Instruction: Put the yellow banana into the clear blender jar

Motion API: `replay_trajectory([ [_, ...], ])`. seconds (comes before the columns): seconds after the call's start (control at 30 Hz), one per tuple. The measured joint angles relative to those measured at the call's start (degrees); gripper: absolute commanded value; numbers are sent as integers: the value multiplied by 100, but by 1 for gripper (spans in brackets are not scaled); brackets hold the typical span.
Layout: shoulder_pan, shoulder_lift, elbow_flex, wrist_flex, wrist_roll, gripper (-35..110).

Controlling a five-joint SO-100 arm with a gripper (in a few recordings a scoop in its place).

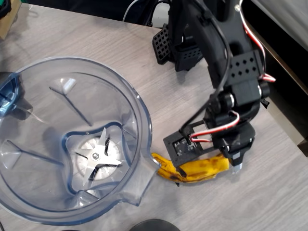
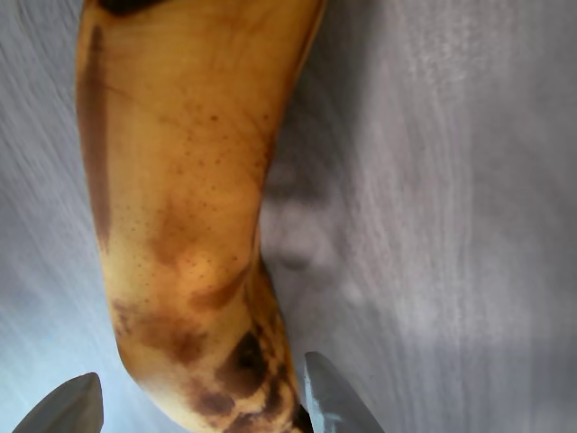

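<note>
The large round clear blender jar of bluish transparent plastic (image 1: 72, 144) fills the left half of the overhead view, standing open-topped on the desk with its silver four-pronged blade (image 1: 97, 155) at the bottom and its pour spout toward the lower centre. The black arm (image 1: 226, 72) reaches down from the upper right of that frame, red and white wires looped along it. Below its wrist lies the curved yellow banana with brown-black bruises (image 1: 199, 169), flat on the desk just beside the spout, apart from the jar wall or barely so.

In the wrist view the end effector (image 2: 203, 397) stands fairly wide, its two grey fingertips (image 2: 63, 406) flanking the banana's (image 2: 180, 180) bruised end at the bottom of the frame; whether they press the peel cannot be told.

The step in hand looks like the grasp. It would go best with the fingers closing squarely across the fruit, gently given the soft ripe flesh, then a lift high enough to clear the tall rim.

The desk (image 1: 269, 192) is pale grey wood-grain laminate, with its edge running down the right of the overhead view.
</note>
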Motion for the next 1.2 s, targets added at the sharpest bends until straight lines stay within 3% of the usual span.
replay_trajectory([
  [0.7, -18, -853, -413, -255, 0, 25],
  [1.2, -18, -879, -483, -290, -26, 6],
])
